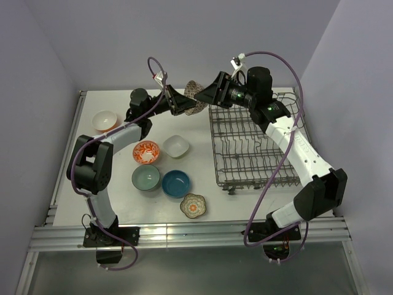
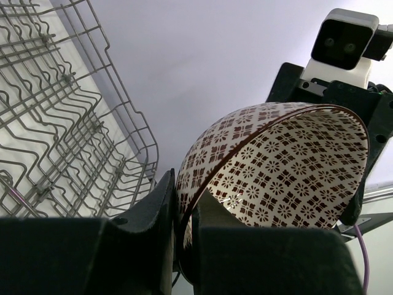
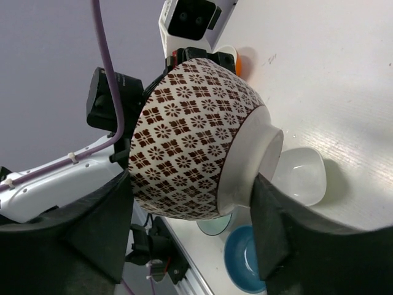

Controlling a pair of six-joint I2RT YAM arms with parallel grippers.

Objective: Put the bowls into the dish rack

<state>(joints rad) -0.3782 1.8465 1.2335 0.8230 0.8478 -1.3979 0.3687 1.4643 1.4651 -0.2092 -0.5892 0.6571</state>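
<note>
Left wrist view: the left tool (image 2: 183, 215) clamps the patterned bowl (image 2: 288, 166) by its rim, offering it beside the dish rack (image 2: 73, 123) to the right tool (image 3: 191, 181), which straddles it; I cannot tell whether that one grips.

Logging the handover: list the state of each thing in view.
Left claw: shut on the patterned bowl at its rim.
Right claw: fingers either side of that bowl, grip unclear.
Patterned bowl: tilted, in mid-air.
Dish rack: empty.
Other six bowls: upright on the table, not loaded.
</note>
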